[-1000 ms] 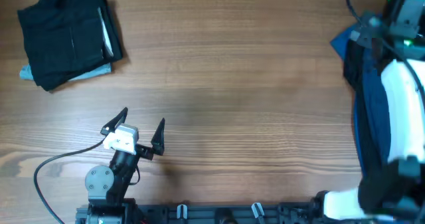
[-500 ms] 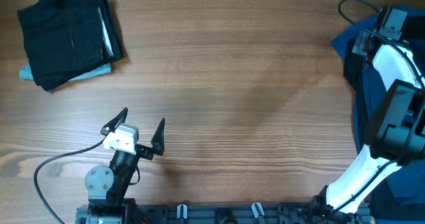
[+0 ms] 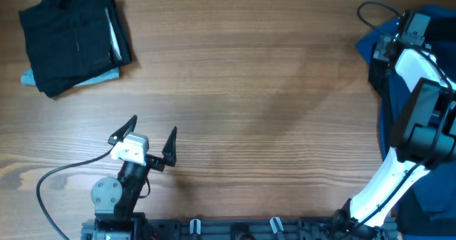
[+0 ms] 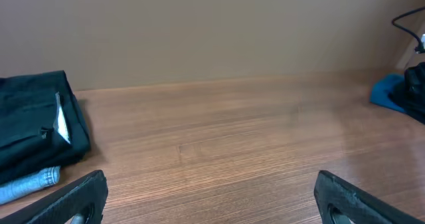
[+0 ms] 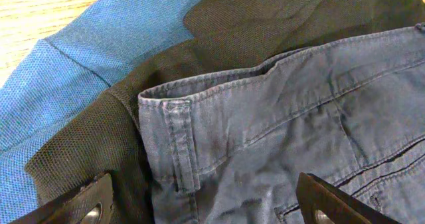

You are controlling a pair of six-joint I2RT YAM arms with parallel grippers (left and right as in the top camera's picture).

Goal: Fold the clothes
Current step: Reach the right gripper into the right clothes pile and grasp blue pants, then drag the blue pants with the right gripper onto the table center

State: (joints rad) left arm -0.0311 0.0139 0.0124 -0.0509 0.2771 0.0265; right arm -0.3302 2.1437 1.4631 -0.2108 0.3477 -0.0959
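A pile of unfolded clothes (image 3: 376, 55) lies at the table's right edge. In the right wrist view a navy garment with a waistband and belt loop (image 5: 279, 117) lies on a black mesh garment (image 5: 86, 151) and a bright blue one (image 5: 80, 58). My right gripper (image 5: 212, 211) is open and empty just above the navy waistband, one finger on each side of the belt loop. My left gripper (image 3: 152, 137) is open and empty over bare table at the front left. No button shows.
A folded dark stack (image 3: 75, 37) with light blue fabric under it (image 3: 32, 77) sits at the far left corner; it also shows in the left wrist view (image 4: 33, 124). My right arm (image 3: 417, 69) reaches over the pile. A cable (image 3: 64, 170) trails by the left arm's base.
My right arm has swung and stretched out, carrying its wrist toward the far left part of the pile. The left arm and the folded stack have not moved.
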